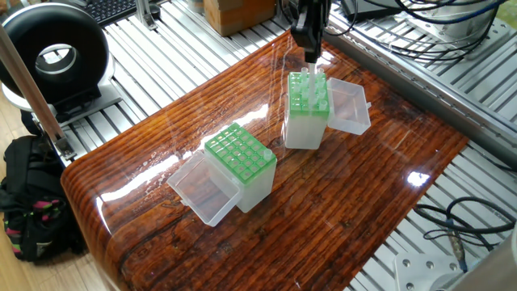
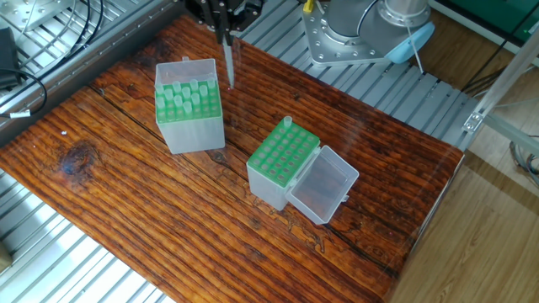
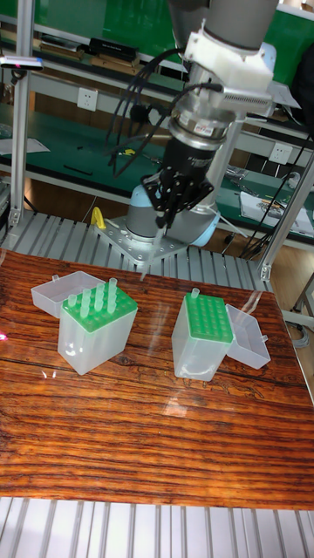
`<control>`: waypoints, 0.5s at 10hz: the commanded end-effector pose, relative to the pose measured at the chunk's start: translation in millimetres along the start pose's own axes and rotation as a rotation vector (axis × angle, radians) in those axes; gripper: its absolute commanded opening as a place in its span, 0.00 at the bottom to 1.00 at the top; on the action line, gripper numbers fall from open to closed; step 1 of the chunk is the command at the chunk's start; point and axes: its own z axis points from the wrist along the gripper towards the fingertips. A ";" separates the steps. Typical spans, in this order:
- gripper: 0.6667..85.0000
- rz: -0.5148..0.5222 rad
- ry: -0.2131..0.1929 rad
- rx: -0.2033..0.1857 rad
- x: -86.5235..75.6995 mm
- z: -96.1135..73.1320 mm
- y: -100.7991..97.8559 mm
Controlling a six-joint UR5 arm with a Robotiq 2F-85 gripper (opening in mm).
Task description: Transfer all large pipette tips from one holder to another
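gripper (image 3: 166, 205) clenched on one tip (image 3: 148, 259), lifted clear above the table (image 2: 126, 210) | partly filled rack (image 2: 188, 105) near back edge, tips (image 2: 187, 95) standing in it | second rack (image 2: 285, 151) mid-table, one tip (image 2: 287, 124) at its corner

A grey cylindrical arm link ending in a white angular wrist housing (image 3: 228, 54) is seen in the tall fixed view, with a silver ringed collar (image 3: 202, 124) beneath it. Below that a black, tapering two-finger gripper (image 3: 160, 222) is fitted — black cables (image 3: 139, 96) are looped along its side. A pale blue joint cap is carried on the arm's rounded grey base (image 2: 396, 18), which is bolted to a silver metal plate (image 2: 337, 40).
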 end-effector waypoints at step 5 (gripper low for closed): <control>0.14 0.204 -0.159 -0.058 -16.2 -16.2 49.3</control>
